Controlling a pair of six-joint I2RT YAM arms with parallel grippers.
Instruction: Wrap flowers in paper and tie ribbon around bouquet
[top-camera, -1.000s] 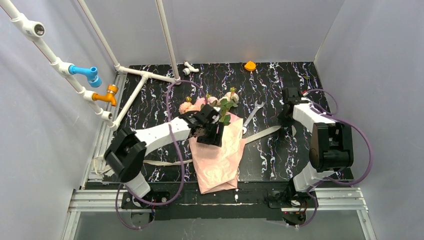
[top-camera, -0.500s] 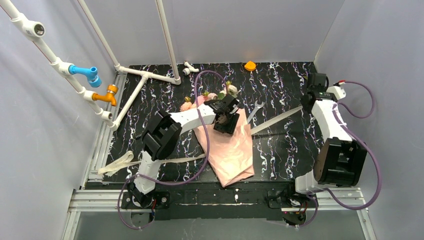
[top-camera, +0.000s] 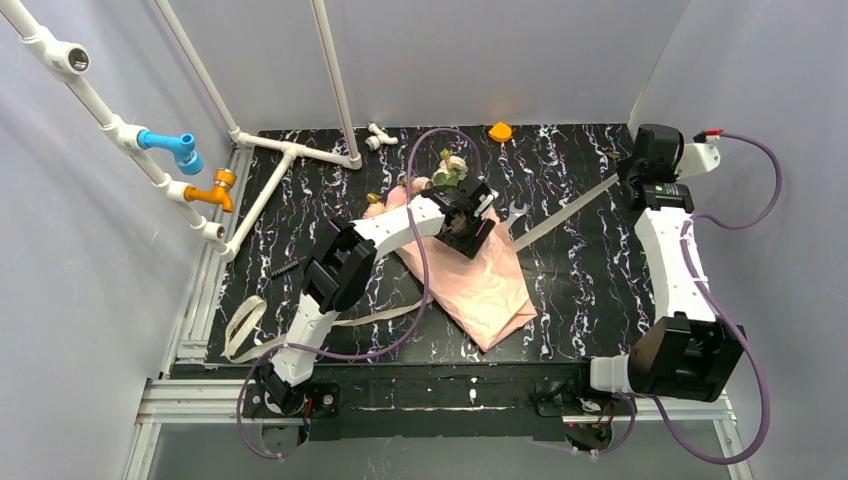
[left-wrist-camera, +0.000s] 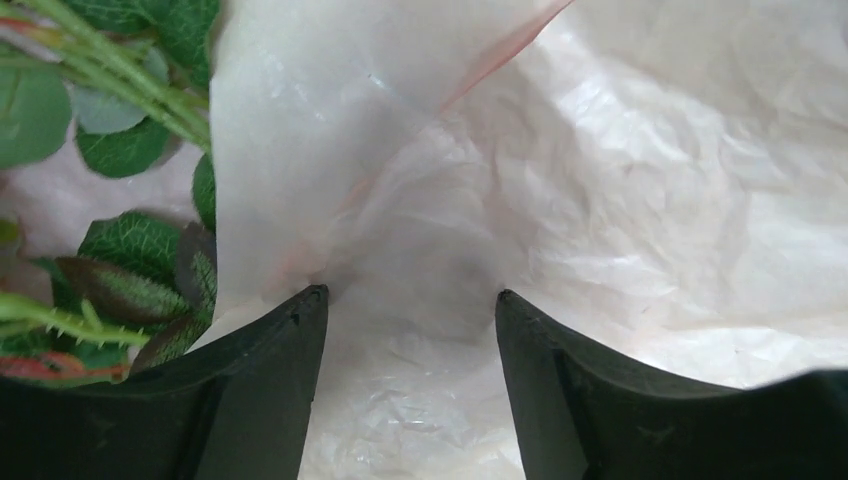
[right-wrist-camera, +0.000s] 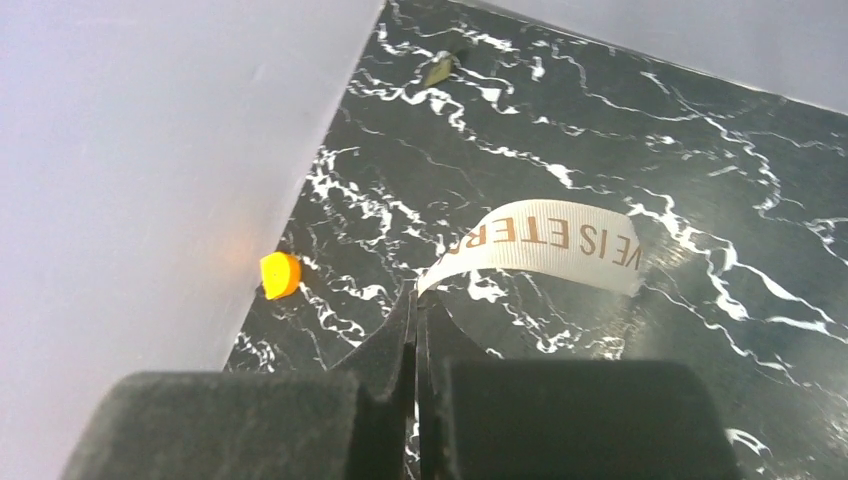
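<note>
Pinched shut on the printed cream fabric ribbon (right-wrist-camera: 545, 244), my right pincer (top-camera: 640, 180) stretches it away from frame centre, where my half-open left pincer (left-wrist-camera: 410, 330) presses the already-wrapped, yet untied pink-paper bouquet (top-camera: 470, 270).

ribbon (right-wrist-camera: 545, 245) printed "VEIS ETER", partly legible

Two robot arms are standing at the table's near edge, one bouquet (top-camera: 455, 240) is lying between them, and one ribbon (top-camera: 560, 207) is stretching underneath it. One spanner (top-camera: 516, 211), one orange cap (top-camera: 500, 131) and two taps, one blue (top-camera: 172, 147) and one orange (top-camera: 212, 189), are showing too.
</note>
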